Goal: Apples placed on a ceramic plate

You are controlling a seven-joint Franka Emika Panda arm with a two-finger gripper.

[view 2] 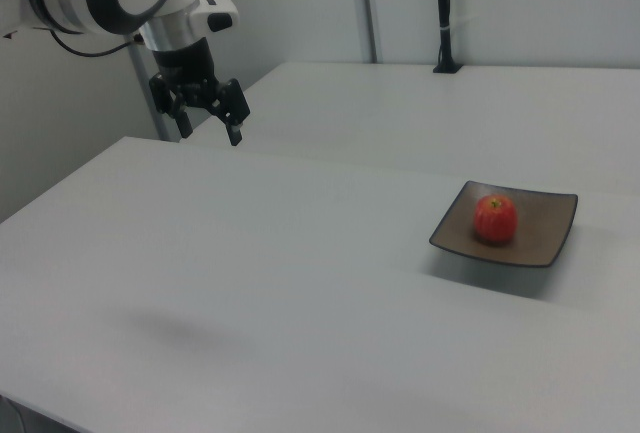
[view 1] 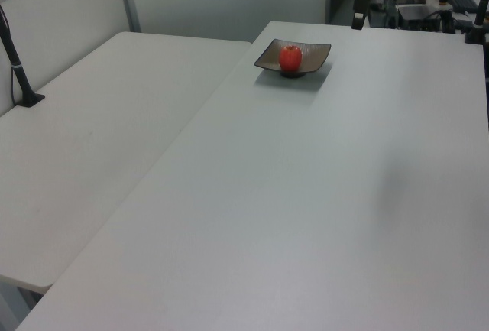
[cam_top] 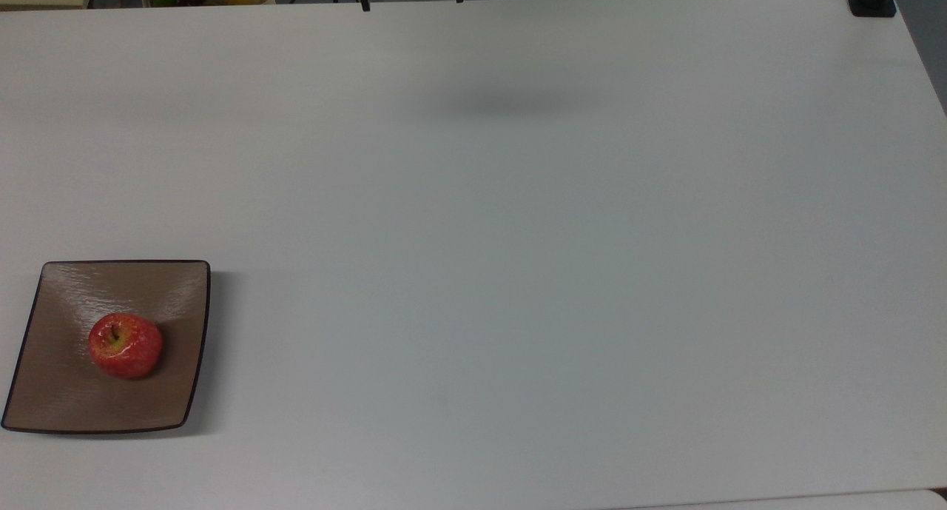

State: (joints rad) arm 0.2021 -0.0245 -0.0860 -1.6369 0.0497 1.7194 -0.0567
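On the brown plate (cam_top: pixel 44 399) you have the red apple (cam_top: pixel 125 345), sitting a little off the middle with its stem up. The plate lies flat on the white table (cam_top: pixel 518 273), at the top view's lower left, close to the table's edge. When you look at the right view, the apple (view 2: pixel 495 218) and plate (view 2: pixel 545 238) are at the right view's right, and the gripper (view 2: pixel 209 122) hangs in the air at the right view's upper left, well apart from them. Its two fingers (view 2: pixel 236 125) point down and stand clearly apart, with nothing between them. A faint shadow lies on the bare table
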